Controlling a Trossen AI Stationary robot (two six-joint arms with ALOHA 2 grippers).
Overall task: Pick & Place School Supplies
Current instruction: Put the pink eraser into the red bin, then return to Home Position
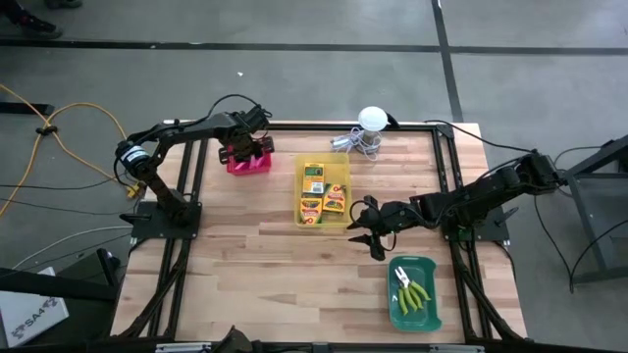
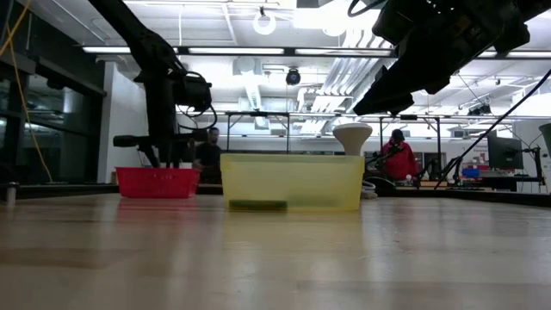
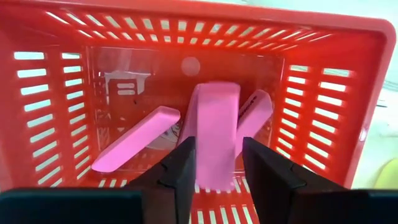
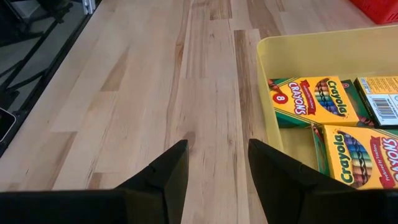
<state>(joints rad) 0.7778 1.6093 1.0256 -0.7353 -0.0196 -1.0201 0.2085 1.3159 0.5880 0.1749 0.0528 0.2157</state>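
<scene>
My left gripper [image 1: 245,150] is over the red bin [image 1: 263,163] at the table's far left, its fingers down inside the bin and shut on a pink eraser [image 3: 214,127]. Two more pink erasers [image 3: 134,146] [image 3: 255,112] lie on the bin's floor. My right gripper [image 1: 367,226] is open above bare table, just right of the yellow bin [image 1: 300,175]. Several yellow-and-green crayon boxes [image 1: 322,192] [image 4: 311,99] lie flat in that bin. Two tools with yellow-green handles [image 1: 412,290] lie in the green bin [image 1: 432,316]. My left gripper pinches the pink eraser by its long sides [image 3: 204,158] between the two fingers [image 3: 184,171], coming from above and pointing down into the red bin. The eraser runs along the fingers, and its far end [image 3: 217,90] points at the bin's floor. Whether that end touches the floor, I cannot tell.
A white ball with metal clutter [image 1: 365,133] sits at the table's far edge, behind the yellow bin. The green bin stands near the near right corner. Bare wood [image 1: 255,265] stretches across the near left of the table. People show in the room beyond [image 2: 398,155].
</scene>
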